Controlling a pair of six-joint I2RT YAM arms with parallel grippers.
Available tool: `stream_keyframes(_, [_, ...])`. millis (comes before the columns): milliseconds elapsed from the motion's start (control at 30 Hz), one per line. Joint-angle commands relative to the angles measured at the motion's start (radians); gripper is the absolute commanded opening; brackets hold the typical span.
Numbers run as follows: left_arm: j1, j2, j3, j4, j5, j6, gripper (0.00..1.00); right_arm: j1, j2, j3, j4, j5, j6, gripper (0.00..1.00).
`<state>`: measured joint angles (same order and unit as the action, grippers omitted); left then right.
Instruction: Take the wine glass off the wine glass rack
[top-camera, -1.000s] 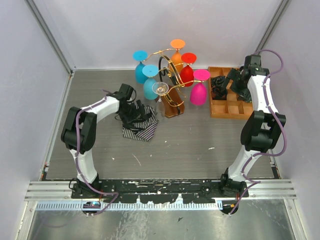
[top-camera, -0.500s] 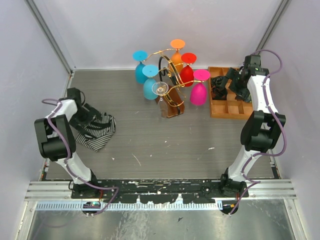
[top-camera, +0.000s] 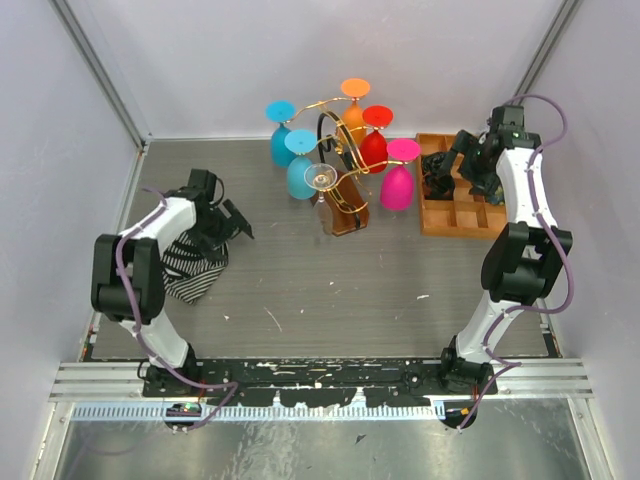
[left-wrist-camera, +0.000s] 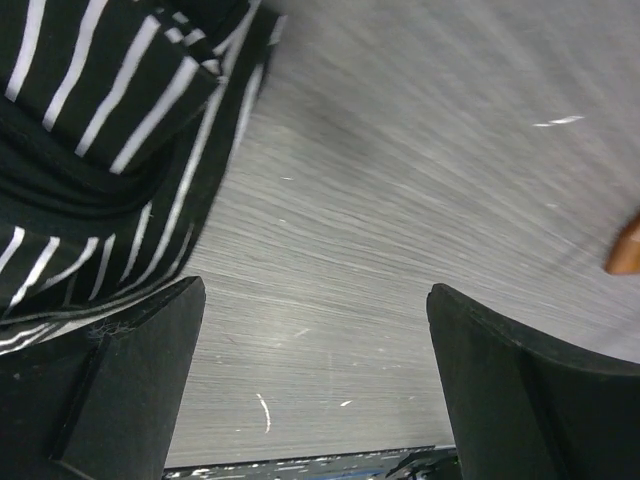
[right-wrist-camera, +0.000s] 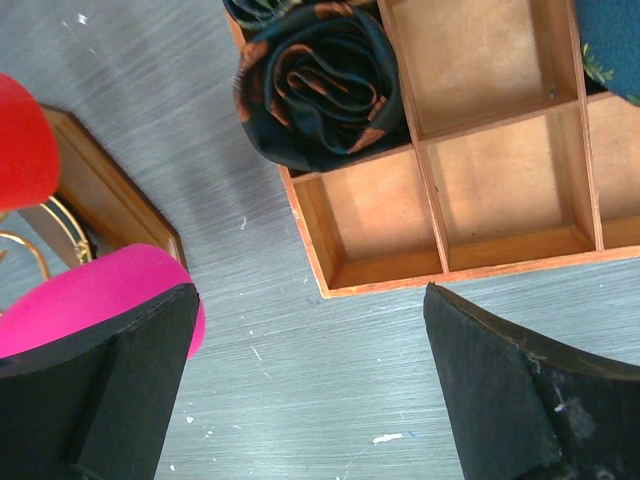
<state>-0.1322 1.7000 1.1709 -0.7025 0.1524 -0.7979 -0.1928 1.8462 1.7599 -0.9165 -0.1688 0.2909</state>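
Top view: wine glass rack (top-camera: 343, 205) sits at the back, mid-desk (top-camera: 350, 290). The glasses hang foot-up, bowl-down, so their stems are roughly vertical. Right tool (top-camera: 472, 168) hovers over the compartment tray (top-camera: 455, 222). The pink glass (top-camera: 397, 185) is near it, to its left, and is the closest glass to either arm. Left tool (top-camera: 235, 224) is by the striped cloth (top-camera: 188, 268), with the rack well apart to its right.

Left wrist: fingers spread wide, only bare desk between them. Cloth is ahead-left. No glass in view.

Right wrist: spread wide, empty. Pink bowl sits right at the left finger (right-wrist-camera: 110, 390), with the rack's wooden base beyond. Tray is ahead, a rolled dark cloth (right-wrist-camera: 320, 80) in one compartment.

Likely the right arm's job: shift left, grip the pink glass and slide it off the wire.
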Motion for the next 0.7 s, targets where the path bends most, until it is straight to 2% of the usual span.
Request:
stream_keyframes(0, [0.008, 0.064, -0.012, -0.017, 0.014, 0.0, 0.99, -0.002, -0.087, 0.089, 0.012, -0.045, 0.01, 1.0])
stream_keyframes(167, [0.071, 0.1, -0.005, -0.066, -0.035, 0.039, 0.98, 0.004, -0.145, 0.109, 0.027, -0.073, 0.015, 1.0])
stream_keyframes(300, [0.196, 0.11, -0.03, -0.082, -0.018, 0.054, 0.99, 0.064, -0.218, 0.093, 0.09, -0.092, 0.03, 1.0])
stream_keyframes(467, [0.318, 0.071, 0.008, -0.115, -0.038, 0.075, 1.0, 0.081, -0.26, 0.045, 0.204, -0.208, 0.121, 1.0])
stream_keyframes(567, [0.322, 0.043, 0.048, -0.117, -0.018, 0.084, 0.99, 0.081, -0.256, 0.043, 0.229, -0.248, 0.157, 0.89])
stream_keyframes(667, [0.32, 0.0, 0.058, -0.117, 0.016, 0.074, 0.97, 0.081, -0.234, 0.048, 0.234, -0.292, 0.18, 0.67])
